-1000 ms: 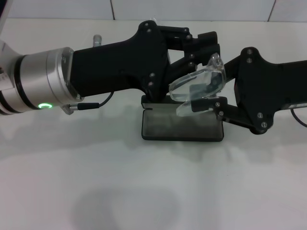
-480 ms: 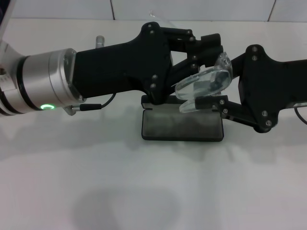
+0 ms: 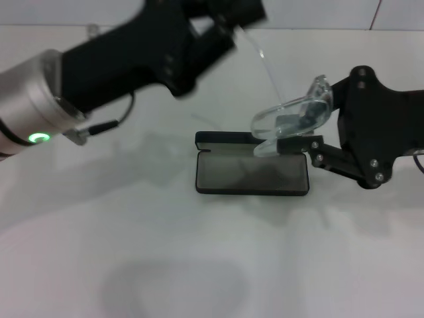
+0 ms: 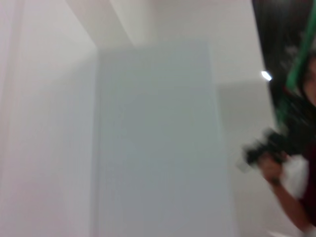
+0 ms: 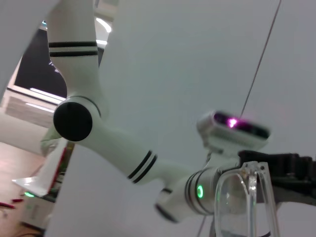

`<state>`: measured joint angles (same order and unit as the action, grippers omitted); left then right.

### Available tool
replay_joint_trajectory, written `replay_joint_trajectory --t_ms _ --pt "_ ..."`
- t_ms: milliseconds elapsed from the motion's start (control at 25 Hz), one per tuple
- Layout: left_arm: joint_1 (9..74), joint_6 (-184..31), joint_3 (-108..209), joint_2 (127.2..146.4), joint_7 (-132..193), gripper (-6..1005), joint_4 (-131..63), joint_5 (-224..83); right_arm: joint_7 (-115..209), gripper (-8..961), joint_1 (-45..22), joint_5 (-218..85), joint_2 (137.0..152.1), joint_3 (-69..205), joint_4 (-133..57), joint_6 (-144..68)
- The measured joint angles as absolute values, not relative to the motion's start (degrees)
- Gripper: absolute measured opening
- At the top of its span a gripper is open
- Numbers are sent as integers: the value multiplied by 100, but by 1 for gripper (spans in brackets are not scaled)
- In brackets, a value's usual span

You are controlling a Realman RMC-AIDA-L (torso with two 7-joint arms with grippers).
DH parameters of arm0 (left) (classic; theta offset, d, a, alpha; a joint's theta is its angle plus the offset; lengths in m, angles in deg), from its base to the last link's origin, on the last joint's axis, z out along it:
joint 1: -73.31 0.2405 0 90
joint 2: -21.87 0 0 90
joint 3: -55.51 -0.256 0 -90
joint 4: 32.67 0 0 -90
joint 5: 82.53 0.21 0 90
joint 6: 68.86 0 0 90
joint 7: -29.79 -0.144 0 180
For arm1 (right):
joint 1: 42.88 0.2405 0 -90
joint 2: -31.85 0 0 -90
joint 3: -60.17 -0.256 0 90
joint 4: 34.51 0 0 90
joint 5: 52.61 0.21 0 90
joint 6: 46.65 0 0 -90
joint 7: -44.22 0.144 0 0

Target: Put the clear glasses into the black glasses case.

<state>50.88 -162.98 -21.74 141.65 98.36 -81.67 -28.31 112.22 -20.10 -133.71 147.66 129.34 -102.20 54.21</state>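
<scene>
On the white counter [image 3: 199, 265] the black glasses case [image 3: 252, 175] lies open; our right pincer [image 3: 295, 132] grips the clear glasses [image 3: 291, 114] above it, unplaced; we cannot tell the left pincer's state.

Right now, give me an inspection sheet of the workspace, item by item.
Surface: white table, bare in front of the case.
Job's things: clear glasses held in the air above the right end of the black glasses case; one thin arm sticks up and back. The case lies open on the table, grey lining up.
Clutter: nothing seen.
Grippers: right gripper shut on the glasses; left gripper raised at the far side, fingers partly out of frame.
Cables: a thin black lead at the left wrist.
Surroundings: white wall panels behind the table.
</scene>
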Motion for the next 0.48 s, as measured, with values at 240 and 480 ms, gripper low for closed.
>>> replay_joint_trajectory --t_ms 240,480 --pt "5269 -16286 -2171 14164 9335 148 -7507 -3854 9729 117 -2691 -12505 14769 12937 -10327 5816" --pt "5074 -16268 -2167 14157 9342 148 -7190 -4075 8792 117 -2884 -11468 14754 12934 -10074 6877"
